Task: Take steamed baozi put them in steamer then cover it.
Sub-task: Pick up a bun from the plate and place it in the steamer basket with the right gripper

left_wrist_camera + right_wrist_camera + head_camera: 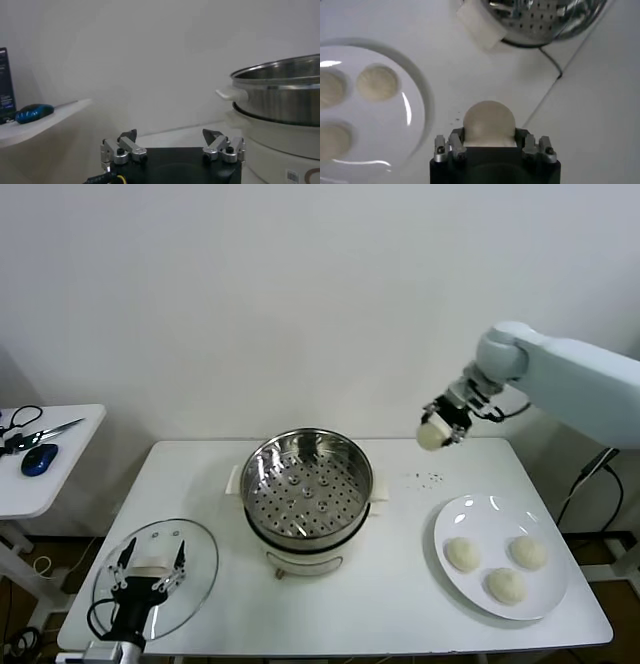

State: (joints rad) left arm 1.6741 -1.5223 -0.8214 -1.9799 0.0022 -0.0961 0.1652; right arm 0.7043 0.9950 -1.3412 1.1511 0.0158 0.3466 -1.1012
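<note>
The right gripper (437, 430) was raised above the table's (400, 584) far edge, its fingers clamped on one bun (432, 436); in the right wrist view the same bun (489, 121) sat gripped between the two fingers (451, 146). The steamer (307, 484) stood below and to the left of that gripper, well apart from it, with its perforated tray bare and uncovered. The plate (480, 514) lay below the gripper, nearer the robot, and carried the three remaining buns (462, 554); these also showed in the right wrist view (378, 82). Small dark specks (428, 478) marked the table between plate and steamer. The left gripper (150, 569) hung over the glass lid (195, 564), which lay flat on the table's left side; its fingers (220, 142) stood apart and held nothing, with the steamer (280, 95) just to its right. A side table (70, 454) further left of that gripper bore a blue mouse (38, 459) and scissors (45, 430).
</note>
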